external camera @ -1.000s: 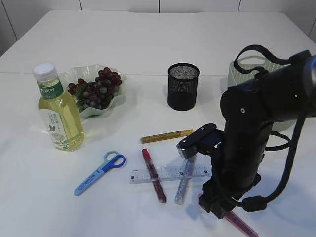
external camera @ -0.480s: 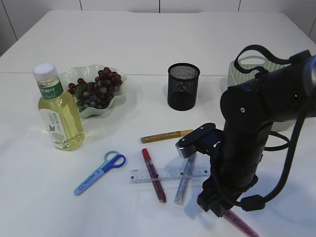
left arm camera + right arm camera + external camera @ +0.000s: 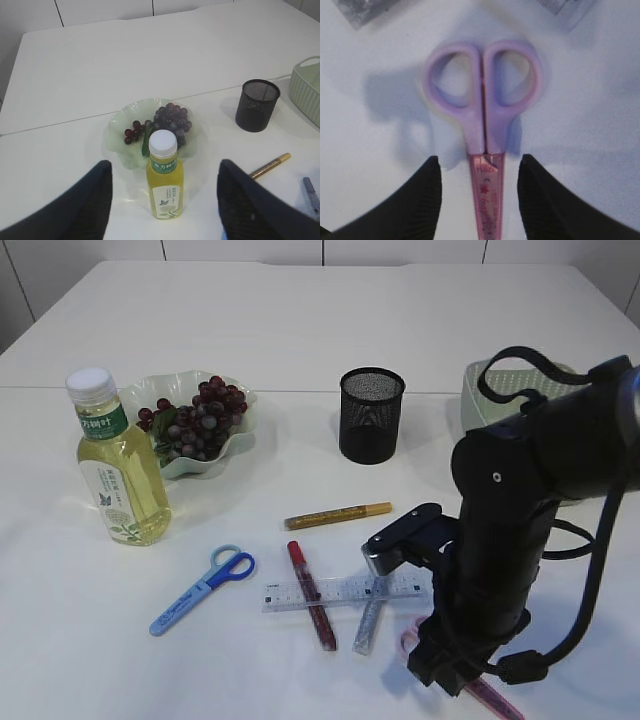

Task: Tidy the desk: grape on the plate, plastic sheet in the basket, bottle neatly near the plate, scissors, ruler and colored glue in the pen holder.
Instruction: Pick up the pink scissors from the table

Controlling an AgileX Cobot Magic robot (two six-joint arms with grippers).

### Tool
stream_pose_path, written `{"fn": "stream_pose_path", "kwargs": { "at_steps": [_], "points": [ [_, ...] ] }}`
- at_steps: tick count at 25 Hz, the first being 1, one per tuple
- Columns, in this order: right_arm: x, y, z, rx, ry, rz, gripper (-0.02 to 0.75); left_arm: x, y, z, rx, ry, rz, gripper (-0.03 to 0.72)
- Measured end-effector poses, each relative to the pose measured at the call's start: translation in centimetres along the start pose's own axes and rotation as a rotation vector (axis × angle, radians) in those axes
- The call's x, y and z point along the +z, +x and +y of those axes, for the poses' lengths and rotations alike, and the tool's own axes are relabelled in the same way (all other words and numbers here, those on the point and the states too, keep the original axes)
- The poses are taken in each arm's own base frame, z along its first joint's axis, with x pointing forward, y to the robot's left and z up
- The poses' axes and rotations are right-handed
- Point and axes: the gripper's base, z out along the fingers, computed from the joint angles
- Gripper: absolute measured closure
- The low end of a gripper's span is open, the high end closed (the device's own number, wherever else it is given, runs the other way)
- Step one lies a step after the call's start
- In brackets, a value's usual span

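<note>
Pink scissors [image 3: 485, 125] lie flat on the table, their sheathed blade between the fingers of my right gripper [image 3: 480, 200]. It is open, with table showing on both sides of the blade. From outside, parts of the handle and blade of these pink scissors [image 3: 410, 638] peek out under the right arm. Blue scissors [image 3: 200, 590], a clear ruler [image 3: 340, 592] and red [image 3: 312, 595], silver [image 3: 372, 615] and gold [image 3: 337, 515] glue sticks lie mid-table. My left gripper [image 3: 162, 200] hangs open well short of the bottle [image 3: 163, 182]. Grapes [image 3: 200, 420] rest on the plate [image 3: 235, 445]. No plastic sheet is in view.
The black mesh pen holder [image 3: 371, 415] stands upright behind the glue sticks. A pale green basket [image 3: 475, 395] sits at the back right, partly hidden by the right arm. The bottle [image 3: 118, 465] stands just in front of the plate's left side.
The right arm has sunk lower over the pink scissors and shifted slightly right. Nothing on the table has moved.
</note>
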Motion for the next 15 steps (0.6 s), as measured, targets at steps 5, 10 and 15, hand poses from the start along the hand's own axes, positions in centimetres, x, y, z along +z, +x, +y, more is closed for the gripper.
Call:
{"fn": "stream_pose_path", "kwargs": {
  "at_steps": [5,10,15],
  "points": [
    [0.03,-0.24,-0.04,-0.007,0.004,-0.029,0.342,0.00,0.00,0.00,0.000,0.000,0.000,0.214],
    [0.03,-0.26,-0.04,-0.009,0.005,-0.032,0.342,0.00,0.00,0.00,0.000,0.000,0.000,0.221],
    [0.03,-0.26,-0.04,-0.011,0.005,-0.032,0.342,0.00,0.00,0.00,0.000,0.000,0.000,0.225]
  ]
}}
